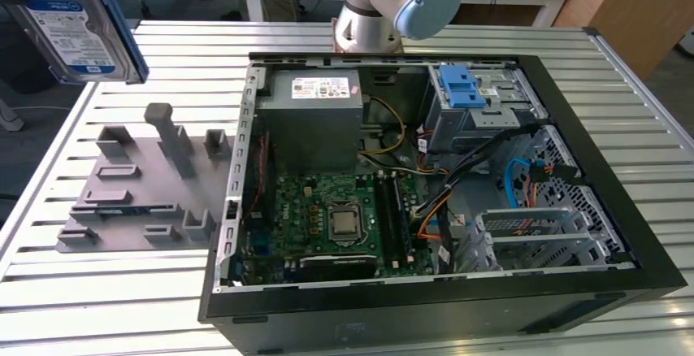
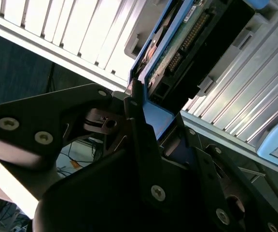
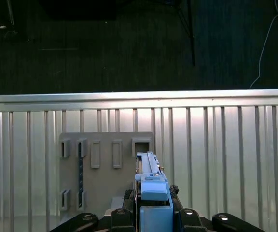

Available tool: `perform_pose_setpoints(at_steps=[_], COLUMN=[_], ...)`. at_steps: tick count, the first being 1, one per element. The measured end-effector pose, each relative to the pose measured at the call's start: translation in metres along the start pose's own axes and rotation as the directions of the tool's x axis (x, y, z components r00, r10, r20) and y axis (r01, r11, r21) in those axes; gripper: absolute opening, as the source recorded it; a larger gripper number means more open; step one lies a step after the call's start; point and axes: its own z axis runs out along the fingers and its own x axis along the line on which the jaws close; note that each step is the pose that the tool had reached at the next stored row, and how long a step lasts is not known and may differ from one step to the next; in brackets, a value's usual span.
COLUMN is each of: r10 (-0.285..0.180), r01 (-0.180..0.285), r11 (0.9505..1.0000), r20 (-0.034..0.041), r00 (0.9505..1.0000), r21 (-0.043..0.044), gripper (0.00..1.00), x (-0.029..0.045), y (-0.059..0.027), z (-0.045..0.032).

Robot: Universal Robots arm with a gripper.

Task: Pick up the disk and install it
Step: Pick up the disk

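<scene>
While my one pincer [image 3: 152, 215] grips the one disk [image 1: 71, 24] above the desk [image 1: 109, 295], one grey slotted stand [image 1: 130, 201] and one open computer case [image 1: 434, 301] lie below.

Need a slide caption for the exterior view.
The disk held aloft above the grey slotted stand, open computer case alongside on the slatted table.
</scene>
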Motion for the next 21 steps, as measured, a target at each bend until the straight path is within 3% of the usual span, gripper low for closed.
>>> perform_pose_setpoints(at_steps=[21], r10=[0.0], r01=[0.0], r11=[1.0], r20=[0.0002], r00=[1.0], r21=[0.0001], gripper=[0.36], x=[-0.0007], y=[0.0005], z=[-0.0307])
